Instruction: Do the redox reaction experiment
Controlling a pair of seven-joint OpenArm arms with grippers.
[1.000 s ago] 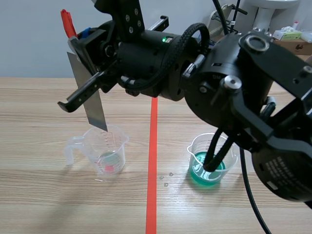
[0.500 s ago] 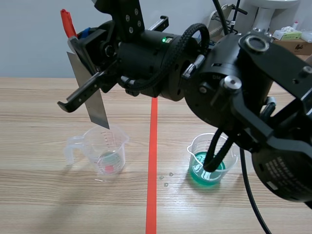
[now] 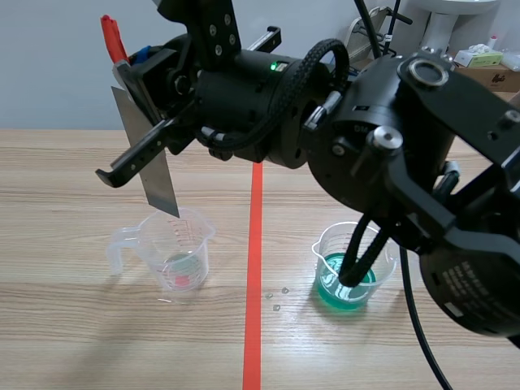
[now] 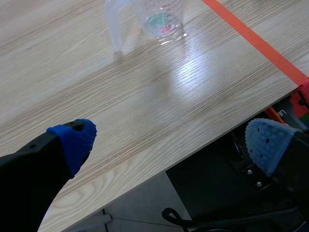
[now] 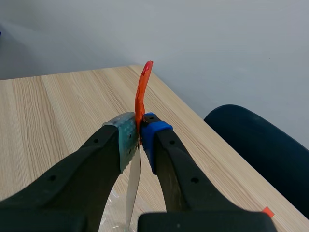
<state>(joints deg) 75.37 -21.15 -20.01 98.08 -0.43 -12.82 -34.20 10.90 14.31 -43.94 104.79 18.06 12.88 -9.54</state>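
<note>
Right, the right gripper is clenched on the metal strip, with a pad flat against each face at its upper end. The red tab pokes out past the fingertips. The rest of the strip hangs below the jaws, tilted rather than plumb. Its lower corner sits at the mouth of the clear cup, directly under the jaws. I cannot tell whether that corner is inside the rim or just above it.

I judge the strip to be light, thin and stiff, though likely a little springy. Its bare faces look smooth, so it could slide or pivot between the pads if an edge catches the rim. The top end, next to the tab, seems the right place to hold it, since that leaves the whole length free to dip. The cup looks like thin plastic with only a small red patch beside a greenish one at the bottom. I expect a sideways nudge would shift or tip it, so the descent wants to be straight down.

My left gripper is released, its blue pads wide apart over the table edge, holding nothing. The cup stands well ahead of it. The beaker of green liquid stands well apart from the cup, across the tape line.
</note>
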